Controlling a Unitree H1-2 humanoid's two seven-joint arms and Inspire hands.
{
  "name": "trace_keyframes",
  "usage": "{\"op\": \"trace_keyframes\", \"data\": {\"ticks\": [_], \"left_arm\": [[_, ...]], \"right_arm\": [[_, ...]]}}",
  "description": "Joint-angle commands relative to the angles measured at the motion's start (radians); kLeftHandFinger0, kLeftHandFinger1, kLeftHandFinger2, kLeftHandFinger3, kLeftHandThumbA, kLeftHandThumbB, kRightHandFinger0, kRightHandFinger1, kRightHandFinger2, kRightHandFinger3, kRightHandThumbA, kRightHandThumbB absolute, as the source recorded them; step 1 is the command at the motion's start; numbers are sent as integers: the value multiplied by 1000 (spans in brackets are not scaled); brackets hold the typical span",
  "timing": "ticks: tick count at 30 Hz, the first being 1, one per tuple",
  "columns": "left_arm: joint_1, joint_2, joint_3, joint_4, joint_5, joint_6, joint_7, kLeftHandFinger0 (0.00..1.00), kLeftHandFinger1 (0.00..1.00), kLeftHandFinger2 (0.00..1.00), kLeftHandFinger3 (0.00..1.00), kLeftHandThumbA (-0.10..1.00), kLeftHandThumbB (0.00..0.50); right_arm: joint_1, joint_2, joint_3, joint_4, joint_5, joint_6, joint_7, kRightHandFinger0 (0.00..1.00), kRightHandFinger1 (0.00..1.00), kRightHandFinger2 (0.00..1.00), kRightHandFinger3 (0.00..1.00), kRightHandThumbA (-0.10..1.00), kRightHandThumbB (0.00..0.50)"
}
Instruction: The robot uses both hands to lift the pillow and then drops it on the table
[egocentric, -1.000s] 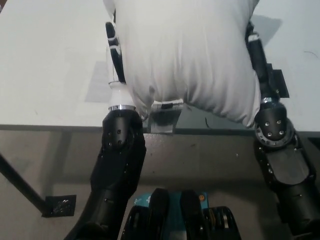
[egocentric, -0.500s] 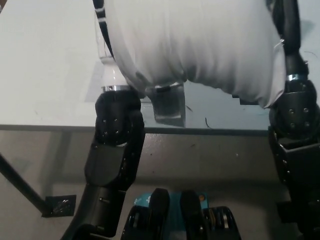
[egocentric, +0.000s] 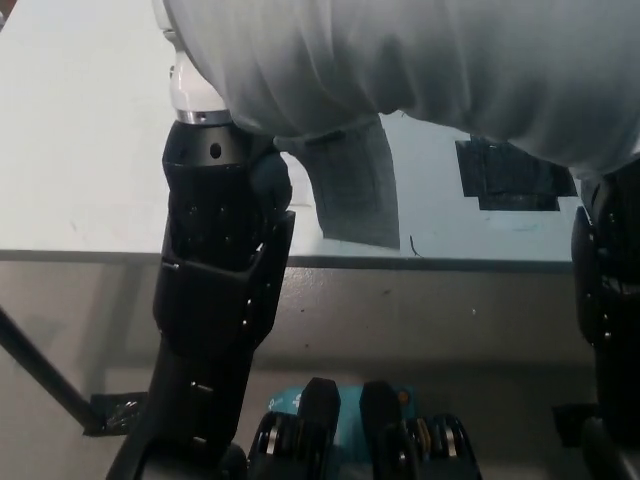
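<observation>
While holding the pillow (egocentric: 420, 60) high and close under the camera, well apart from the surface (egocentric: 80, 150), shows very little of either grip. Fills the whole top of the view with white cloth, long axis running left to right, belly sagging lowest toward the right side.

At the pillow's left end, shows only the white base of the left hand (egocentric: 195, 88) above the black left arm (egocentric: 215, 260), pressed against the cloth; cannot tell whether clamped tight or merely braced. At the right end, shows only the right arm (egocentric: 608, 270) rising behind the sagging cloth, with the right hand hidden entirely. Judging from the way the pillow hangs between the two arms, looks pressed between two open hands, one per end, neither nearer than the other.

Below the pillow, leaves a hanging grey tag and bare surface with a dark patch (egocentric: 515, 175) near the front edge (egocentric: 100, 255).

Turns on one relation for the drop: pillow straight above the surface, but with its near side hanging roughly over that front edge. Calls for letting go at both ends together, probably after reaching a little forward, lest one end fall first or the pillow slide off toward the body.
</observation>
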Motion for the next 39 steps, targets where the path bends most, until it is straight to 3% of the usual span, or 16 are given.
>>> {"op": "trace_keyframes", "data": {"ticks": [1,14,17,20,26,32,33,34,39], "left_arm": [[-105,-48,-111,-68,88,28,-110,1000,1000,1000,1000,1000,47],[-101,-40,-88,-37,108,63,-80,1000,1000,1000,1000,1000,74],[-90,-42,-55,31,87,90,-51,1000,1000,1000,1000,1000,129],[-90,-45,-48,46,74,92,-48,1000,1000,1000,1000,1000,132],[-82,-38,-26,116,53,87,-46,1000,1000,1000,1000,1000,127],[-21,-4,-14,239,63,24,-41,1000,1000,1000,1000,1000,122],[-3,2,-14,277,71,5,-33,1000,1000,1000,1000,1000,79],[26,10,-14,346,87,-26,-20,1000,1000,1000,1000,1000,46],[35,14,-12,400,89,-49,-14,1000,1000,1000,1000,1000,26]], "right_arm": [[-80,45,84,-17,-17,17,104,1000,1000,1000,1000,1000,371],[-80,43,84,7,-19,16,108,1000,1000,1000,1000,1000,373],[-56,40,80,46,-12,14,106,1000,1000,1000,1000,1000,365],[-52,39,77,60,-4,4,106,1000,1000,1000,1000,1000,364],[-31,36,64,116,17,1,105,1000,1000,1000,1000,1000,375],[19,27,63,228,41,-29,113,1000,1000,1000,1000,1000,354],[36,35,61,264,55,-33,113,1000,1000,1000,1000,1000,314],[68,46,53,325,79,-34,114,1000,1000,1000,1000,1000,308],[83,49,49,366,83,-43,114,1000,1000,1000,1000,1000,309]]}}
